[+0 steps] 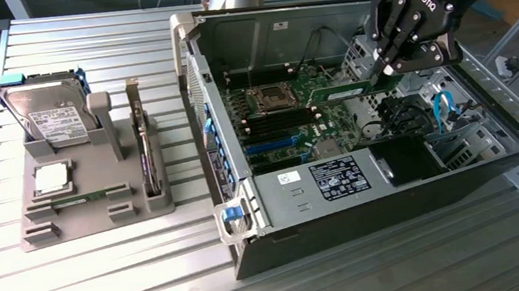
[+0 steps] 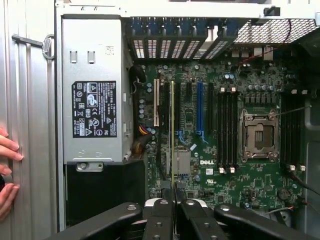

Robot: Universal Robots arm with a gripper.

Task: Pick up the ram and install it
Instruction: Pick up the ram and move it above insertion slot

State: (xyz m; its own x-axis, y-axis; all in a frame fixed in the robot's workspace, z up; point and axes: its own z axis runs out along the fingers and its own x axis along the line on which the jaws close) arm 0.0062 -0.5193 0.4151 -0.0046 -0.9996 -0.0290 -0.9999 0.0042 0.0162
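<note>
Jaws: closed narrow on the ram [image 1: 354, 92], which you hold by one end. In the wrist view the black fingers [image 2: 160, 217] pinch it from both sides.
Bench: your slatted metal bench [image 1: 110, 281] carries everything.
Computer case: the case [image 1: 372, 227] lies on its side with the panel off, on the exterior view's right.
Motherboard: the green motherboard [image 2: 260, 195] covers the case floor. Its empty processor socket [image 2: 259, 136] sits between black memory slots.
Power supply: the silver power supply [image 2: 92, 75] with its black label sits beside the board.
Holder: a grey holder [image 1: 86, 219] stands on the bench, well apart from the case.
Hard drive: the hard drive [image 1: 47, 112] leans upright at the holder's far end.
Expansion card: the expansion card [image 1: 145, 149] stands on edge in the holder.
Ram: you have it over the open case, above the motherboard and not seated. In the wrist view it shows edge-on as a thin line [image 2: 172, 130] over the expansion slots.
Processor chip: the square silver processor chip [image 1: 50, 178] lies flat in the holder.
Hand: a person's fingertips [image 2: 7, 150] rest on ribbed metal outside the case wall.
</note>
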